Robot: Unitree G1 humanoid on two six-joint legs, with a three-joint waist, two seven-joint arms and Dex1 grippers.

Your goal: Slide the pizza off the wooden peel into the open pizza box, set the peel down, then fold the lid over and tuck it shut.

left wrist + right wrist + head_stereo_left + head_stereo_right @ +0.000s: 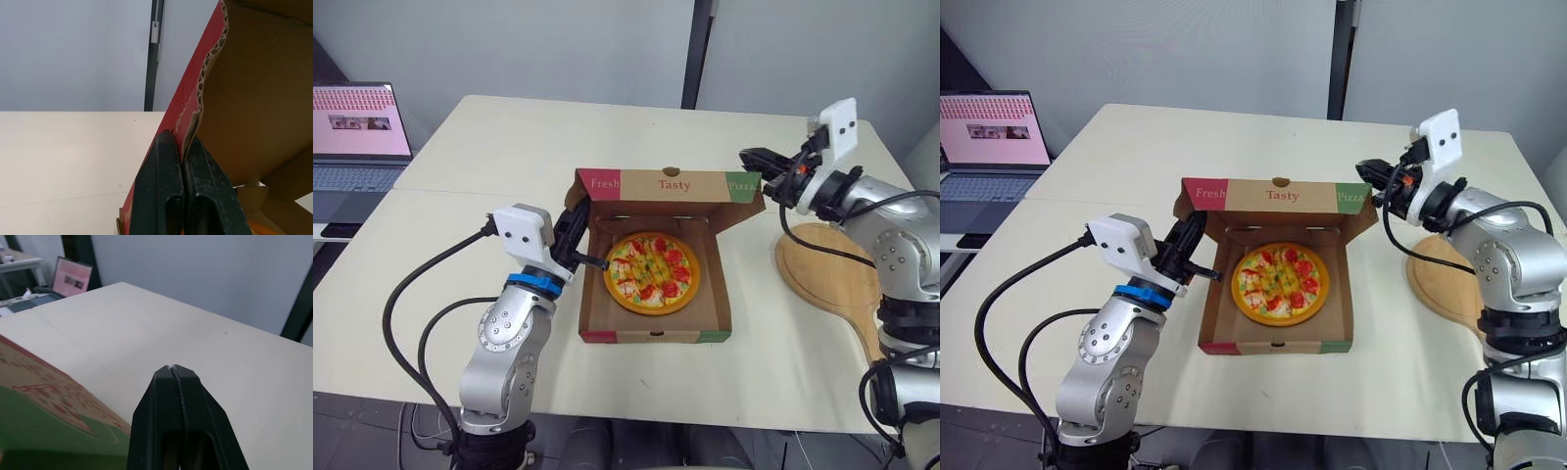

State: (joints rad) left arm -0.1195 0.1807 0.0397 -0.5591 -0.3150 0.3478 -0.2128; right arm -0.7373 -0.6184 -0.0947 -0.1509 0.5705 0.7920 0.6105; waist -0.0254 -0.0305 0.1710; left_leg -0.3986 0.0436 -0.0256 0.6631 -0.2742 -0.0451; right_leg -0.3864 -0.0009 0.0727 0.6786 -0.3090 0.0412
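Now the pizza lies in the box, with the lid half raised between two arms.
On the pale table (509, 147) stands the pizza box (656, 336), its lid (674, 183) tilted up at the back. The wooden peel (827, 269) lies flat on the table to the right of the box, and the pizza (653, 272) rests on the box floor. The left gripper (182, 142) is clenched on the lid's left edge. The right gripper (175, 369), fingers pressed together on nothing, hovers just by the lid's right corner.

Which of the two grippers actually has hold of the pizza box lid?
The left gripper: its jaws pinch the red edge of the lid. The right gripper is shut on nothing, beside the lid's green corner.
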